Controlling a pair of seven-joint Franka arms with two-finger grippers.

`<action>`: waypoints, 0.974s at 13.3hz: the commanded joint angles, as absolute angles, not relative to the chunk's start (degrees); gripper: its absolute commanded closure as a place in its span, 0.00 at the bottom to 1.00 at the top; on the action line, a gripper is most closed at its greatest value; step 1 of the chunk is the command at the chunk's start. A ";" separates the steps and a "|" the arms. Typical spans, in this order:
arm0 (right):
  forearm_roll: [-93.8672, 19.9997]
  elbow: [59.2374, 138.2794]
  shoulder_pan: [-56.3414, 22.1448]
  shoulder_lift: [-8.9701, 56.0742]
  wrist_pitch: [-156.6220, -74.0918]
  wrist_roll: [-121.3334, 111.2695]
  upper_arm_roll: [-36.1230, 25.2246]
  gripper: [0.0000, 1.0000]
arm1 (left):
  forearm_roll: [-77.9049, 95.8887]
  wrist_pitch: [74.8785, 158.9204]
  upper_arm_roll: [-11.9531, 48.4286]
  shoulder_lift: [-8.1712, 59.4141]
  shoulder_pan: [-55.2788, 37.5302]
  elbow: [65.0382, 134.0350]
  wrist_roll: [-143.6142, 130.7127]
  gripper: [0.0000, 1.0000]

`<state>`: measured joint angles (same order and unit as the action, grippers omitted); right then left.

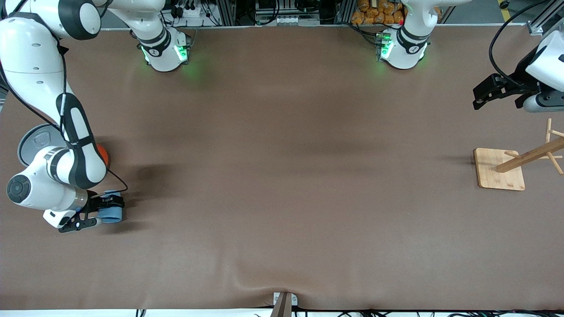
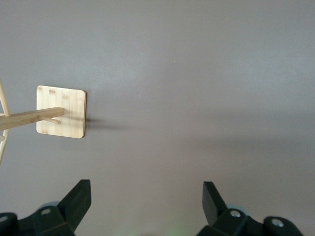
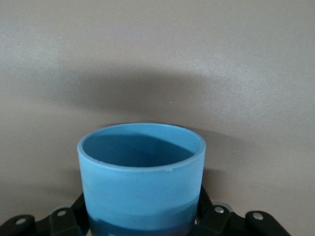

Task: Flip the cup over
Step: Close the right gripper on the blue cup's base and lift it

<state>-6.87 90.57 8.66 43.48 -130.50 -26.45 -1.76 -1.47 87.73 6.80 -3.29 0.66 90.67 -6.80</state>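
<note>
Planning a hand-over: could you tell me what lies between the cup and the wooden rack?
Only bare brown table between cup and wooden rack, per the front view.

The light-blue cup (image 1: 111,211) (darker blue inside) is seen at the right arm's end, clamped sideways between black fingers (image 3: 75,216).

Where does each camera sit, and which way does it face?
Front view: high across the table, facing both arms' bases; right gripper shut on the small light-blue tapered cup.
Left wrist view: on the waiting left arm, looking down past its open gripper at the bamboo peg rack.
Right wrist view: on the right arm, looking at the cup.
Front and right wrist views share the cup.
</note>
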 commanded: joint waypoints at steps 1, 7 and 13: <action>-8.09 91.14 8.97 41.49 -127.37 -27.95 -0.97 0.58 | -1.67 87.71 6.94 -3.43 1.05 90.26 -5.71 0.00; -8.09 91.05 4.75 33.50 -119.45 -36.28 -0.62 0.58 | -1.67 87.54 6.94 -3.34 1.05 90.70 -5.63 0.00; -8.17 88.51 1.14 31.81 -118.74 -49.75 4.46 0.62 | -1.67 86.40 6.94 -3.52 1.05 91.76 -5.36 0.00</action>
<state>-7.48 89.24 1.22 32.32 -118.62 -46.91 1.93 -1.47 87.38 6.76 -3.19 0.67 91.58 -6.79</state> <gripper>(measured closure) 0.198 0.000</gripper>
